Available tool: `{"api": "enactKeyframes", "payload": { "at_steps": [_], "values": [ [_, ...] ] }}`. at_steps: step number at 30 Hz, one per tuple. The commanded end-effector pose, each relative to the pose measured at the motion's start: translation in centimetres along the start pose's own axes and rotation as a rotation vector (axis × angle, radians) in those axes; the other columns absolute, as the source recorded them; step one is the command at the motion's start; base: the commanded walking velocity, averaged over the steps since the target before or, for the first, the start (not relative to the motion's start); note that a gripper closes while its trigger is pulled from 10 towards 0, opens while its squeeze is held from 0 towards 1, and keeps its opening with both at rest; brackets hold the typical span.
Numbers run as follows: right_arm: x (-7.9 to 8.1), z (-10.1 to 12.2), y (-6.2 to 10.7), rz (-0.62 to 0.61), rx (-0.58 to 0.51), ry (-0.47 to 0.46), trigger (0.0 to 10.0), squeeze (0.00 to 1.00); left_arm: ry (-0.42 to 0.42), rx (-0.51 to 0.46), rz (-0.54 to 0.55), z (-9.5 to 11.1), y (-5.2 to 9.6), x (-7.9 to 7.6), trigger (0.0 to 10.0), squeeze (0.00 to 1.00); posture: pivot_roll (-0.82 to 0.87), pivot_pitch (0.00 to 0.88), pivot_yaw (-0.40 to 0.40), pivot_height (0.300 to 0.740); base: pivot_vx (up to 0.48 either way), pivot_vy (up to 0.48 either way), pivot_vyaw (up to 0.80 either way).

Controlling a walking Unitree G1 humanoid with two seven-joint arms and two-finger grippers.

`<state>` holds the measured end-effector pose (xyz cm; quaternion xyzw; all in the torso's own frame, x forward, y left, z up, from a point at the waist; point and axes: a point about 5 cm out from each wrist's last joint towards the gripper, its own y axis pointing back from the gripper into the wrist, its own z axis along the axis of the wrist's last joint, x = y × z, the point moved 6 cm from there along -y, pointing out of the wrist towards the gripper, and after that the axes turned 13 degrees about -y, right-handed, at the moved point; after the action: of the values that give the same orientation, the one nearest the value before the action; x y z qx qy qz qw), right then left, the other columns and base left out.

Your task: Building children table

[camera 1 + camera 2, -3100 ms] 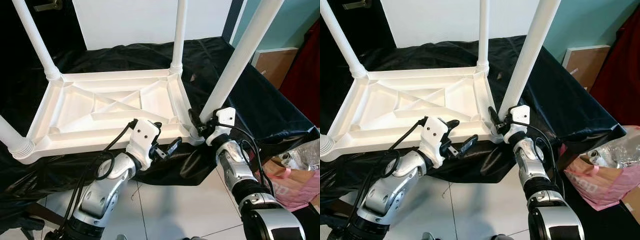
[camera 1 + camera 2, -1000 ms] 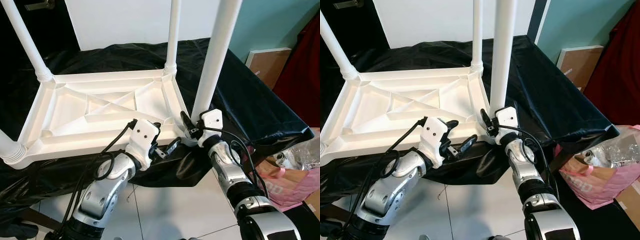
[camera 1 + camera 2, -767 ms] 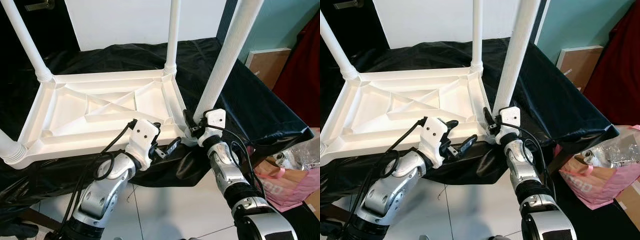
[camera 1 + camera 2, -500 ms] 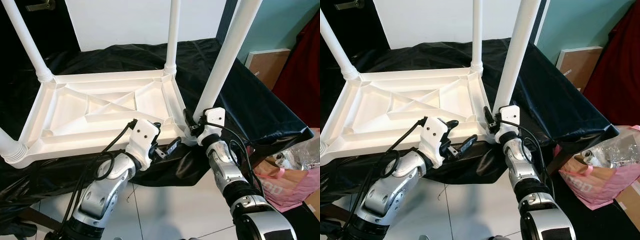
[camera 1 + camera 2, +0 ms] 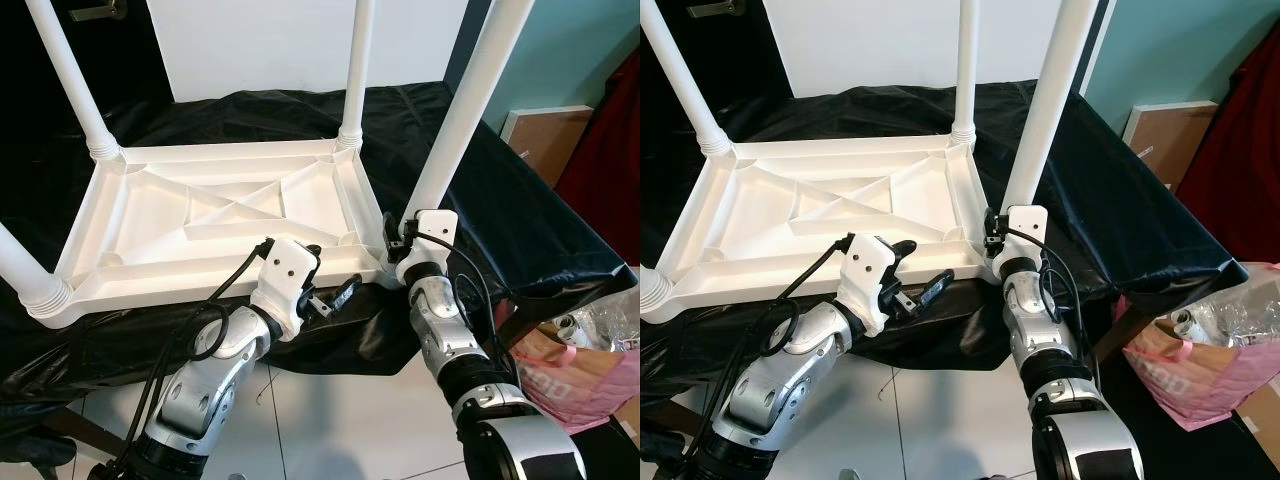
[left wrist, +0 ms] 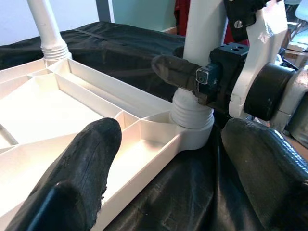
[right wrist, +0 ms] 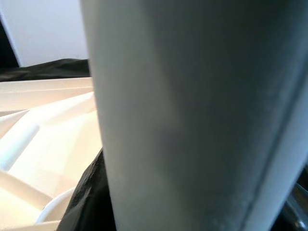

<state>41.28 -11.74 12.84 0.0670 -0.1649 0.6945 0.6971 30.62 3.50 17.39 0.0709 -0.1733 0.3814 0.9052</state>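
Working on the white table top [image 5: 220, 225], lying upside down on a black cloth [image 5: 500, 215] with its ribbed underside facing up. Already carrying three legs: far-left leg [image 5: 70, 80], far-right leg [image 5: 355, 70], and near-left leg [image 5: 20, 268], each standing in its corner. Seating the fourth leg [image 5: 455, 130] in the near-right corner socket [image 6: 192, 130], its threaded collar sitting right at the socket's mouth.

Clamping that leg just above the collar with the right gripper [image 5: 393, 238], one black finger [image 6: 175, 72] pressing against the white tube. Hovering beside the same corner with the left gripper [image 5: 330, 292], fingers spread wide and gripping nothing, one finger [image 6: 86, 163] over the near rim, the other over the cloth.

Judging the step as screwing or pressing the leg home. Doing it well probably means:
- holding the leg square to the top, since it is appearing to lean slightly away from the table, though perspective may account for that;
- turning or pushing in line with the socket to avoid cross-threading;
- bracing the near rim with the free left gripper so the top is not sliding on the slick cloth.

Standing off to the robot's right, well apart: a pink bag [image 5: 575, 375] and a brown panel [image 5: 540, 135].
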Motion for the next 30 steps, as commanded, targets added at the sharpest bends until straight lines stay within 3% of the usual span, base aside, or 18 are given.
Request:
{"api": "enactKeyframes", "payload": {
  "at_steps": [1,7,17,18,21,22,30],
  "values": [
    [-3.4,-5.6,2.8,-0.158,0.212,-0.017,10.0,0.00,0.002,-0.011,-0.028,0.2,0.0,-0.5,10.0,0.00,0.03,0.070,-0.043,0.740,0.000,0.000,0.00],
    [-2.4,-5.7,2.8,-0.168,0.207,-0.030,10.0,0.00,0.002,-0.011,-0.028,0.2,0.0,-0.5,10.0,0.00,0.03,0.068,-0.042,0.740,0.000,0.000,0.00],
    [-1.5,-3.6,1.9,-0.131,0.115,0.001,10.0,0.00,0.000,-0.014,-0.024,0.3,-0.1,-0.4,10.0,0.00,0.02,0.071,-0.044,0.740,0.000,0.000,0.00],
    [-0.9,-2.1,1.5,-0.097,0.051,0.015,10.0,0.00,0.000,-0.014,-0.021,0.3,-0.1,-0.3,10.0,0.00,0.03,0.073,-0.047,0.740,0.000,0.000,0.00],
    [-0.3,-0.5,1.2,-0.067,-0.014,0.023,10.0,0.00,-0.001,-0.013,-0.018,0.3,-0.1,-0.2,10.0,0.00,0.03,0.075,-0.049,0.740,0.000,0.000,0.00],
    [0.1,1.6,0.7,-0.049,-0.088,0.023,10.0,0.00,0.000,-0.012,-0.016,0.3,-0.1,-0.2,10.0,0.00,0.03,0.075,-0.049,0.740,0.000,0.000,0.00],
    [1.8,4.4,0.4,0.008,-0.182,0.018,10.0,0.00,0.003,-0.011,-0.012,0.2,-0.1,-0.1,10.0,0.00,0.02,0.084,-0.050,0.740,0.000,0.000,0.00]
  ]
}}
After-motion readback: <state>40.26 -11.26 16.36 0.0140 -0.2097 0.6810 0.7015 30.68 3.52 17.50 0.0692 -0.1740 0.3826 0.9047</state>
